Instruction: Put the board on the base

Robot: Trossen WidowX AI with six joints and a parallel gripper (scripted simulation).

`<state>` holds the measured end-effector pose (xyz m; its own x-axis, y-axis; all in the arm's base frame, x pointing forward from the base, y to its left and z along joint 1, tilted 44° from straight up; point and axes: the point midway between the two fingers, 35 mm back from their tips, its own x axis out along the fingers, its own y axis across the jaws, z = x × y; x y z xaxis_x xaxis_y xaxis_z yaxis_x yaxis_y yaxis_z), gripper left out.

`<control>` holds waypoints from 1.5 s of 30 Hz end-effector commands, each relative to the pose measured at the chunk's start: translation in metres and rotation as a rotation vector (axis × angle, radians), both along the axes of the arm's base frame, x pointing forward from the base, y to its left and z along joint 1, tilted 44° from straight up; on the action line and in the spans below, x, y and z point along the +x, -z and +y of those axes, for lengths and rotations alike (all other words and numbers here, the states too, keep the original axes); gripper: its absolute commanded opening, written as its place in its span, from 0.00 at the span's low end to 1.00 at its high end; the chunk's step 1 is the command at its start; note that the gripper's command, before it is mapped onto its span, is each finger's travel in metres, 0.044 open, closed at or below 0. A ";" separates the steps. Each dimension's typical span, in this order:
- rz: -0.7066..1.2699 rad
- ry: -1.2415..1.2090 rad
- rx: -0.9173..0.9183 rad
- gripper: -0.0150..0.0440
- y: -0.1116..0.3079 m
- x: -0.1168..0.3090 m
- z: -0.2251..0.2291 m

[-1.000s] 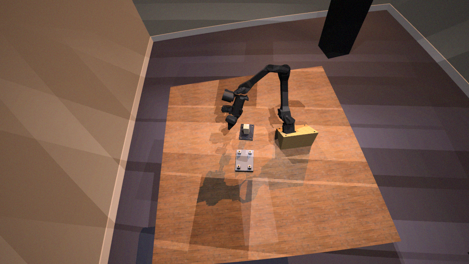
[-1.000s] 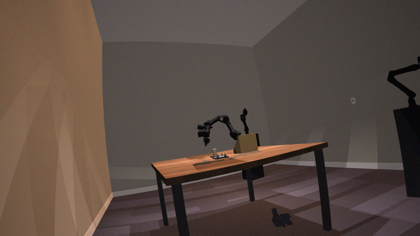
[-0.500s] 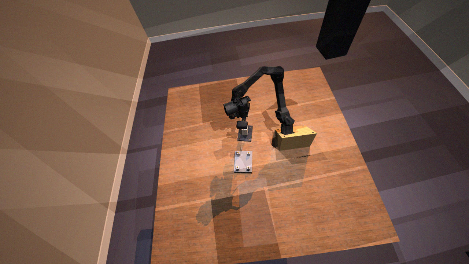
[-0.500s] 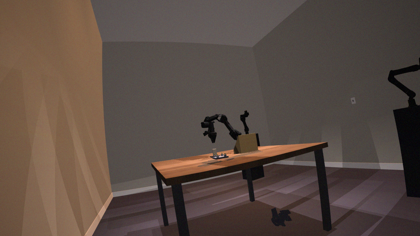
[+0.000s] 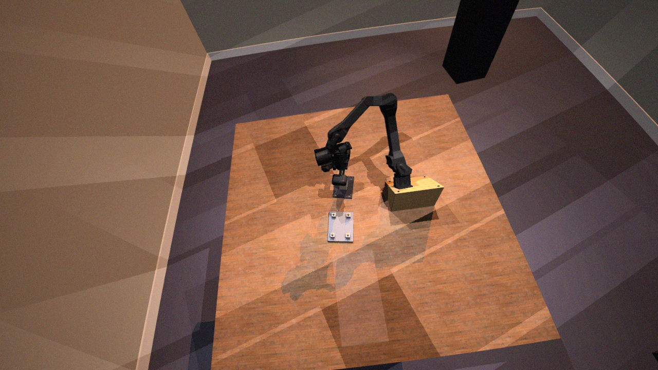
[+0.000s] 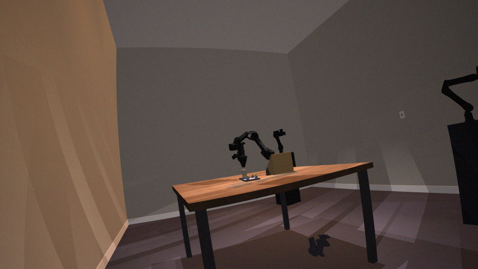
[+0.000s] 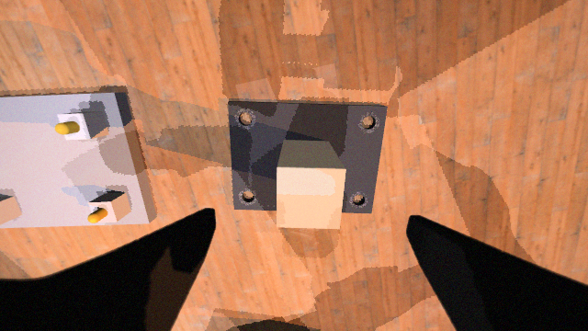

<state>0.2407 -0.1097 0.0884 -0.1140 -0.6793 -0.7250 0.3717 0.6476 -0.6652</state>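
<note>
Pincer [image 5: 341,177] [image 6: 243,166] [image 7: 311,220] open above board

Wood surrounds the black board [image 5: 349,190] [image 7: 312,112], well inside the table's edges [image 5: 368,108] [image 6: 267,190]. In the wrist view, its pale handle [image 6: 244,173] [image 7: 310,198] lies towards twelve o'clock from the fingertips' midpoint (nothing gripped); the grey base [image 5: 340,226] [image 6: 250,179] [image 7: 41,161] sits near nine.

Has board [image 5: 349,193] [image 7: 253,152] flat on table [image 5: 414,299] [image 6: 283,180] [image 7: 184,28], handle [image 6: 244,172] [image 7: 310,198] on top. Puts four-post base [image 5: 341,225] [image 6: 253,179] [image 7: 28,161] near board, apart, below it in top view. Shows pins [image 5: 347,215] [image 7: 97,215] on posts [image 7: 112,207]. Sets mounting box [image 5: 414,198] [image 6: 282,163] right of both there, arm [image 5: 390,128] [image 6: 260,145] on box.
</note>
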 end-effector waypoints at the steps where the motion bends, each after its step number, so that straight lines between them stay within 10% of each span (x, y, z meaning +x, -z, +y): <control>1: 0.009 -0.005 -0.006 1.00 0.005 -0.002 -0.004; 45: 0.009 -0.005 -0.009 0.96 0.051 -0.010 -0.049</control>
